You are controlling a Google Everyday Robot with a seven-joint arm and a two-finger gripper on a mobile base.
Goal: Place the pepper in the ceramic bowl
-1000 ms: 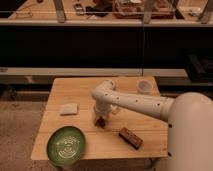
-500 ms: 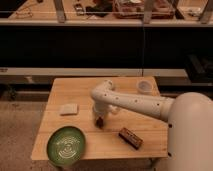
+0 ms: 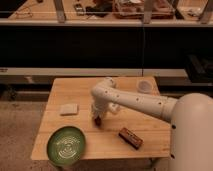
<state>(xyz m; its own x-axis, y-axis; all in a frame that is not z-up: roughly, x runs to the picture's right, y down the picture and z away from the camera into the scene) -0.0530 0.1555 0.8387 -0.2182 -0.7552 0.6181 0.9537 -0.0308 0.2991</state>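
Observation:
The green ceramic bowl [image 3: 66, 145] with pale swirl lines sits at the table's front left corner. My gripper [image 3: 97, 119] points down at the wooden table [image 3: 125, 90] near its middle, to the right of and behind the bowl. A small dark red shape at the gripper's tip looks like the pepper [image 3: 98, 122], low at the table surface and mostly hidden by the gripper. The white arm reaches in from the right.
A pale square pad [image 3: 69, 109] lies on the left of the table. A brown-red rectangular block [image 3: 130, 138] lies at the front right. A small white cup [image 3: 144, 86] stands at the back right. Dark shelving runs behind the table.
The gripper has shifted slightly to the left, toward the bowl's side of the table. The bowl, pad, block and cup have not moved.

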